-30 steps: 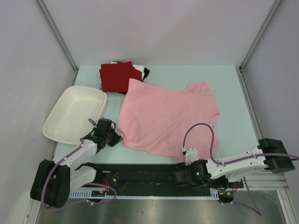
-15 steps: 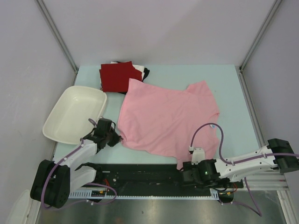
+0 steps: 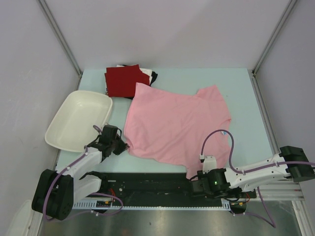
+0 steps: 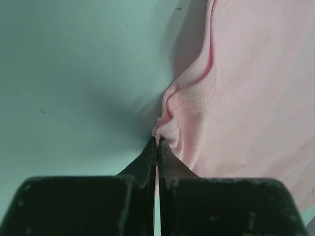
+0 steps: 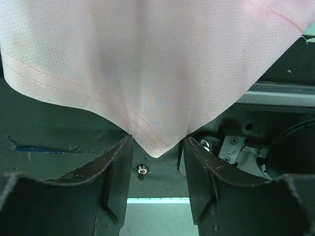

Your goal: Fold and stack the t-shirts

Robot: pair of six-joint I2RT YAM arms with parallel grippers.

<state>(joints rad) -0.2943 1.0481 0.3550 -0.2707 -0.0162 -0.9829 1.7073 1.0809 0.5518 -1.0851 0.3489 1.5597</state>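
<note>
White plastic tub (image 3: 78, 120) at 9 o'clock on the pale green table (image 3: 246, 98), overhanging its left edge.

Left gripper (image 4: 157, 141) at about 7 o'clock, just beside the tub's near right corner. Fingers pressed together, pinching a small bunched fold at the left edge of the pink t-shirt (image 3: 174, 125). Cloth puckered into ridges running from the pinch toward 1 o'clock in the left wrist view, the rest lying flat on the table.

Folded stack at 11 o'clock, against the far edge: dark red t-shirt (image 3: 122, 81) on top, white t-shirt (image 3: 146, 73) and black t-shirt (image 3: 154, 76) peeking out at its right side. Far left corner of the pink t-shirt touching or overlapping the stack's near right corner.

Pink t-shirt spread open over the middle of the table, from about 8 o'clock to 2 o'clock, with a sleeve or corner reaching toward 1 o'clock and a near corner drooping past the table's near edge at about 5 o'clock.

Right gripper (image 5: 157, 138) at that 5 o'clock corner, low against the black rail in front of the table. Fingers parted, one on either side of the hanging hemmed tip, not clamped on it; cannot tell whether the pads brush the cloth.
</note>
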